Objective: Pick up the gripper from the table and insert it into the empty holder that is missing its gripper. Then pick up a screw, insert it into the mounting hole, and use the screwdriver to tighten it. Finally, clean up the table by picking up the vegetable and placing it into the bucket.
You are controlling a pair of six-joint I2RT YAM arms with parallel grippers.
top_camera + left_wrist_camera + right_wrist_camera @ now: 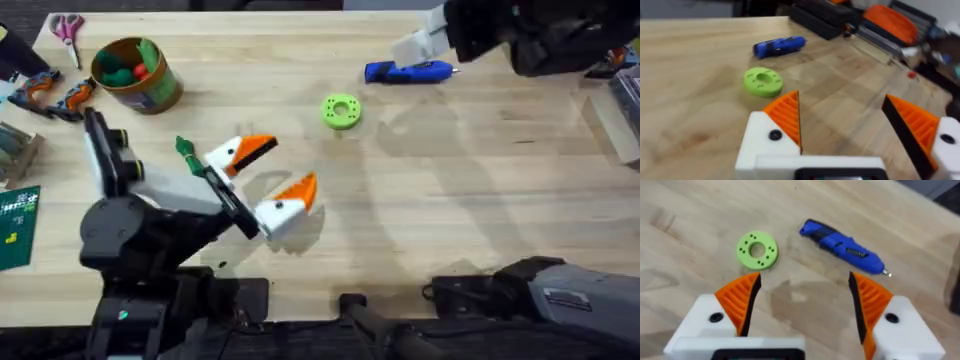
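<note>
Right gripper [802, 302] jaws open, hovering above screwdriver [842, 247] at its 1 o'clock; off-centre grab risks rolling it. Left gripper [842, 122] jaws open, empty.

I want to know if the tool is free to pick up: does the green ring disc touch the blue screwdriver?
Apart. In the right wrist view, bare wood plainly separates the green ring disc from the screwdriver; the overhead view shows the same gap.

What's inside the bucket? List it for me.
The bucket at the table's far left holds a green piece leaning against its far rim, plus something red and something dark green lower down. Its near wall covers whatever lies deeper, so the bottom cannot be seen.
</note>
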